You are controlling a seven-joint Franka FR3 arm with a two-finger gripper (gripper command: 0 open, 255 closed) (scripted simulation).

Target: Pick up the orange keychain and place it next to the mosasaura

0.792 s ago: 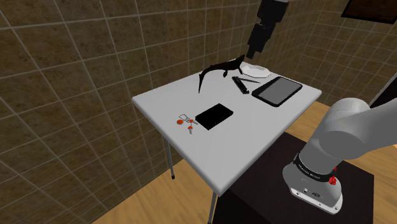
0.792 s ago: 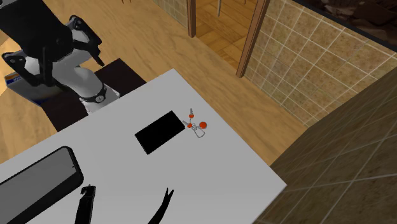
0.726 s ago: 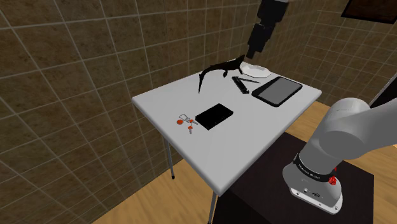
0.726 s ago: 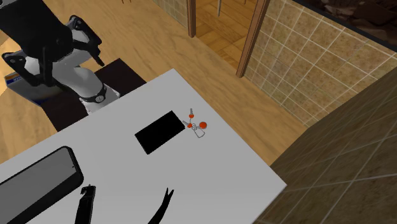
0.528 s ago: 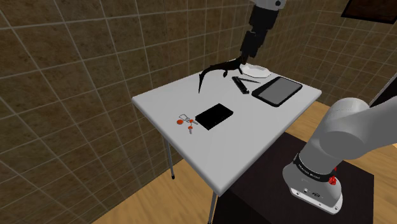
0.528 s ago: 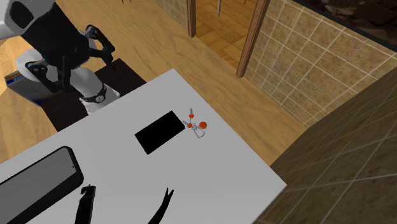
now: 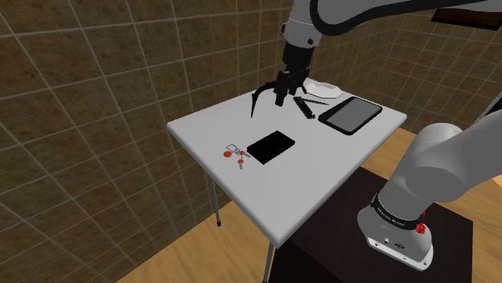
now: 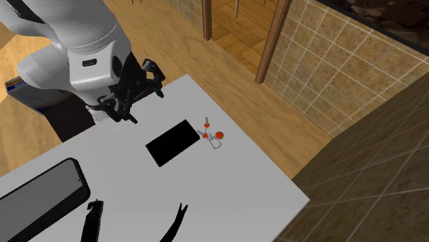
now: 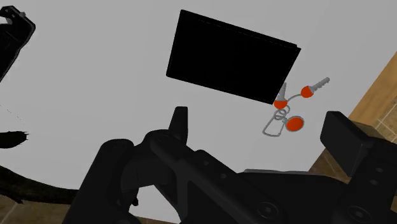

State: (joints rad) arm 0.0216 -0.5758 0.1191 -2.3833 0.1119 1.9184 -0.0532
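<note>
- The all-black two-finger gripper (image 9: 259,116) hangs above the plain pale-grey table (image 9: 95,76). Its fingers (image 9: 181,126) stand wide apart and hold nothing.
- The orange keychain (image 9: 287,113), a thin silver wire ring with round orange tags and small keys, lies flat on the table. In the wrist view it shows in the gap between the two fingers, apart from both and touched by neither.
- A flat black rectangular card (image 9: 232,57) lies just beyond the keychain as seen past the fingertips. One of its corners comes close to the ring.
- In the shoulder view the gripper (image 7: 281,96) is up in front of the black mosasaur figure (image 7: 262,92), with the fingertips pointing down just beside its body. The keychain (image 7: 234,153) is well apart from the fingers there, near the table's (image 7: 209,133) edge, with the card (image 7: 270,146) just beside it.
- On the other side of the fingers lie a slim black bar-shaped object (image 7: 304,107), a dark-grey tablet (image 7: 350,115) and a small white object (image 7: 320,87).
- In the second exterior view the gripper (image 8: 137,93) sits over the table's stand-side edge. The card (image 8: 172,142) lies between it and the keychain (image 8: 212,135).
- Farthest off are the brown tiled wall (image 7: 96,80) and the wooden floor (image 8: 227,62).
</note>
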